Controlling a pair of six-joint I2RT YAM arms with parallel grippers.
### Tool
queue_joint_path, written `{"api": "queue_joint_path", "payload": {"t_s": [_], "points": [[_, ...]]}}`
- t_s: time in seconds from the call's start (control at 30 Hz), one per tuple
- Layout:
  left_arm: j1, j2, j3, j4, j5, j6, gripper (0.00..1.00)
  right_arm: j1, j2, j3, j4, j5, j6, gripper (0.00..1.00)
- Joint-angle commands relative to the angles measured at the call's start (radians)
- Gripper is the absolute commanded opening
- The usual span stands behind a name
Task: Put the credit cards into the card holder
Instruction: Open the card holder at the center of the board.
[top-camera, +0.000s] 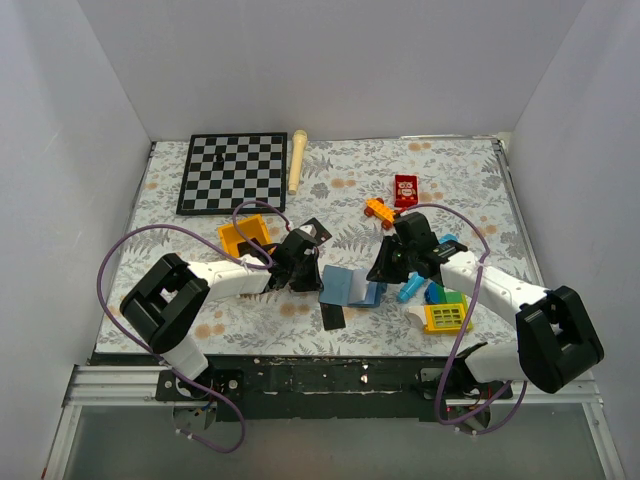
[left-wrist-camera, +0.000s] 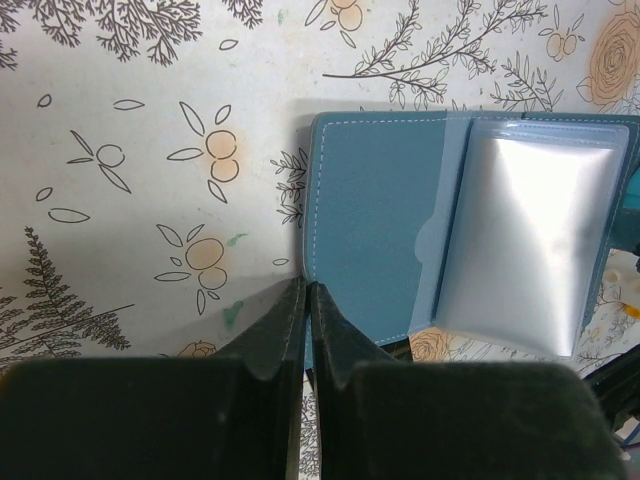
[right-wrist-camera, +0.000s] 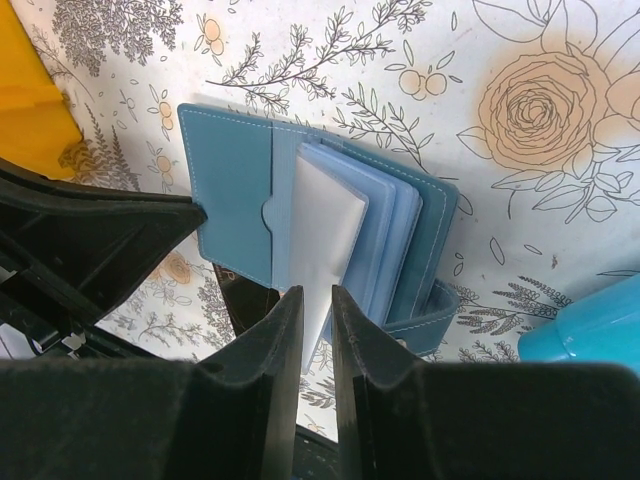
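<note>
Left gripper (left-wrist-camera: 307, 290) pressed together at the open holder's (left-wrist-camera: 370, 220) corner, right gripper (right-wrist-camera: 316, 295) a slit apart over its clear sleeve (right-wrist-camera: 325, 230), grip unclear; red box's (top-camera: 405, 190) print unreadable.

Light's pretty even in here: soft, white, coming from above and bouncing off the pale walls (top-camera: 330, 60), so nothing's dim. The overhead view is sharp across the whole desk (top-camera: 470, 190), and the shadows are short and mushy, just darker smudges under my arms.

The wrist cams are another story. My left gripper (left-wrist-camera: 306, 290) is a dark, fuzzy mass along the bottom, way out of focus, while the floral print behind it is crisp. The clear sleeve (left-wrist-camera: 530, 230) of the card holder (left-wrist-camera: 370, 220) catches a washed-out white sheen. Same deal with my right gripper (right-wrist-camera: 317, 300): nearly black, soft edges, no surface detail. Straight edges bow slightly in the wrist views.
</note>
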Motion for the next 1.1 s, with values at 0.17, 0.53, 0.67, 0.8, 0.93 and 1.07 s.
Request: {"api": "queue_joint_path", "payload": {"t_s": [0.17,0.53,0.67,0.8,0.93,1.07], "points": [[-0.002,0.013,-0.015,-0.002,-0.015,0.0,0.0,0.004,-0.041,0.021,-0.048,0.026,-0.021,0.24],[-0.002,0.011,-0.022,0.002,-0.018,-0.003,0.0,0.004,-0.025,0.054,-0.142,0.107,-0.036,0.2],[-0.002,0.011,-0.022,0.002,-0.018,-0.003,0.0,0.004,-0.002,0.048,-0.131,0.101,-0.038,0.2],[-0.002,0.01,-0.022,0.002,-0.016,-0.006,0.0,0.004,0.027,0.044,-0.113,0.09,-0.035,0.2],[-0.002,0.01,-0.022,0.002,-0.015,-0.006,0.0,0.005,0.051,0.042,-0.096,0.09,-0.035,0.2],[-0.002,0.011,-0.024,0.004,-0.013,-0.006,0.0,0.004,0.077,0.041,-0.078,0.084,-0.035,0.19]]}}
